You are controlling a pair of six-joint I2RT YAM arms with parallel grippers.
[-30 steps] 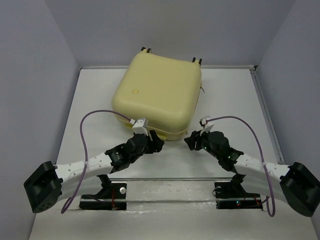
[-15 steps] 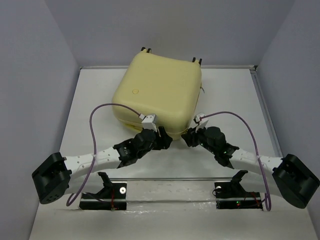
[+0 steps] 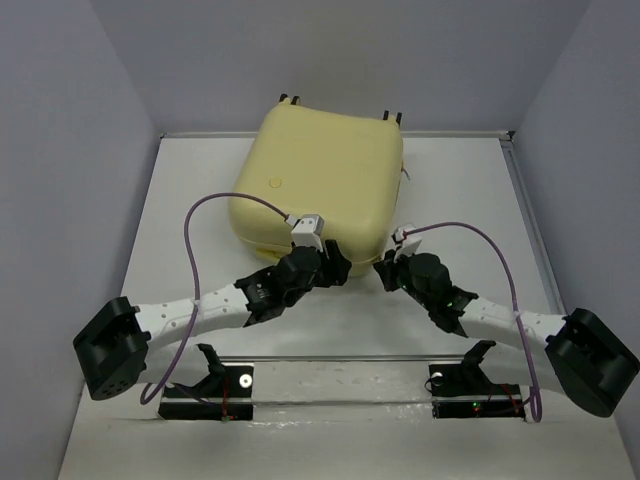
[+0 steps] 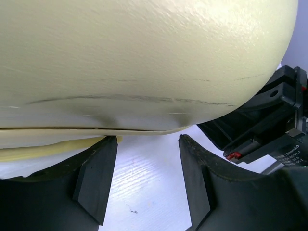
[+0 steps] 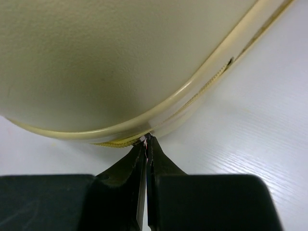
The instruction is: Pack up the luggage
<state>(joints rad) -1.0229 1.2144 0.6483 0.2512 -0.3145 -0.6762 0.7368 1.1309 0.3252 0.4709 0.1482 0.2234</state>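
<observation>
White table (image 3: 180,200) — plain grey walls (image 3: 60,150) on three sides.

— What colour is the luggage (image 3: 320,180)?
— Pale yellow all over, with a fine pebbled grain on the shell. Just ahead of the right hand (image 5: 146,144) a lighter cream band runs along the seam, with yellow zipper teeth (image 5: 118,141) under it.
— And the hands?
— Matt black, both the right one and the left hand (image 4: 147,168). To the right of the left hand there is a small red tab (image 4: 232,155) on a black part.
— The surface (image 3: 450,190)?
— White, with faint wood-grain lines. Purple cables (image 3: 187,235) loop behind each hand, above white arm links (image 3: 190,312).
</observation>
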